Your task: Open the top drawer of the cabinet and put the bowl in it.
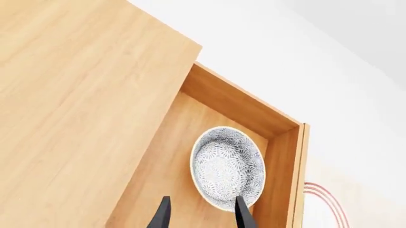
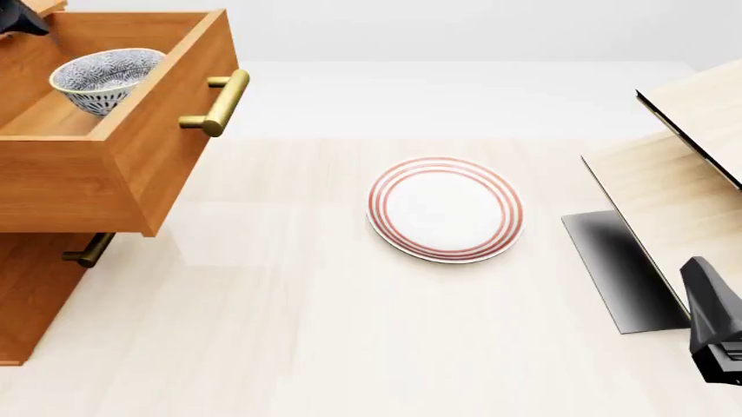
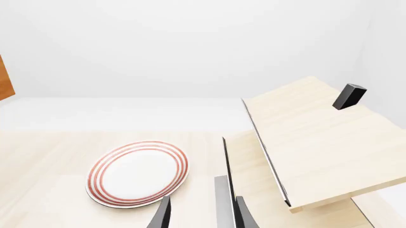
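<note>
Resting inside the pulled-out top drawer (image 2: 110, 130) of the cabinet (image 2: 35, 295), the bowl (image 2: 104, 78) looks delivered; the left gripper (image 1: 201, 213) hangs above it, jaws apart and empty. Next, probably retreat. The right gripper (image 3: 201, 213) idles, jaws apart. One bowl, one plate (image 2: 447, 208), two handles showing.

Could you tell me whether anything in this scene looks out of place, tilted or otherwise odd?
The bowl sits in the open top drawer but looks tilted, not flat on the drawer floor; the left hand is open just above its rim. The plate lies flat on the table. Nothing looks spilled or damaged.
</note>
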{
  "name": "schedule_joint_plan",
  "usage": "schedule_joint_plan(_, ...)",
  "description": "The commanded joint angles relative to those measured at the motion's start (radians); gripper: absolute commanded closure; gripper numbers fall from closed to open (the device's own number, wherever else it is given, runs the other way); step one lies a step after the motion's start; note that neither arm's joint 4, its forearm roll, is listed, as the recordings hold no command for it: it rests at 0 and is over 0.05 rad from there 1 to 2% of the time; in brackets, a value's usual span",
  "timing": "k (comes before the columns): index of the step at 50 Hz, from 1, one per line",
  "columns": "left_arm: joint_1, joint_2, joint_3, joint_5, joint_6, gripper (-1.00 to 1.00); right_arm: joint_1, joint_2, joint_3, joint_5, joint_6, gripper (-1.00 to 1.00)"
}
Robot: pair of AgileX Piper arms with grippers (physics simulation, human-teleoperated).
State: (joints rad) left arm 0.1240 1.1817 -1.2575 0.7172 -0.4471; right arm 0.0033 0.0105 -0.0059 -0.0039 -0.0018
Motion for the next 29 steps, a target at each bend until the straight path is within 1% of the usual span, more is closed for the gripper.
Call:
schedule_joint_plan(1, -0.012, -0.049, -0.018, 0.049, -0.002, -1.00, 0.000, -0.002, 0.001, 0.001, 0.000, -1.00)
schedule_joint_plan(4, -0.012, -0.067, -0.049, 0.084, 0.004, -1.00, 0.000, -0.003, 0.001, 0.001, 0.000, -1.00)
schedule_joint_plan(5, -0.019, -0.075, -0.053, 0.090, -0.004, -1.00, 0.000, -0.002, 0.001, 0.001, 0.001, -1.00)
schedule_joint_plan(16, -0.027, -0.126, -0.053, 0.119, 0.000, -1.00, 0.000, -0.002, 0.001, 0.001, 0.001, -1.00)
schedule_joint_plan(18, -0.034, -0.139, -0.055, 0.123, -0.008, -1.00, 0.000, -0.002, 0.001, 0.001, 0.001, -1.00)
schedule_joint_plan(19, -0.040, -0.142, -0.072, 0.141, 0.003, -1.00, 0.000, -0.002, 0.001, 0.001, 0.000, -1.00)
schedule_joint_plan(23, -0.041, -0.169, -0.099, 0.175, 0.006, -1.00, 0.000, -0.002, 0.001, 0.001, 0.001, -1.00)
schedule_joint_plan(24, -0.048, -0.179, -0.103, 0.179, -0.003, -1.00, 0.000, -0.002, 0.001, 0.001, 0.000, -1.00)
schedule_joint_plan(26, -0.043, -0.186, -0.120, 0.197, 0.018, -1.00, 0.000, -0.002, 0.001, 0.001, 0.000, -1.00)
schedule_joint_plan(29, -0.053, -0.196, -0.129, 0.214, 0.017, -1.00, 0.000, -0.002, 0.001, 0.001, 0.001, -1.00)
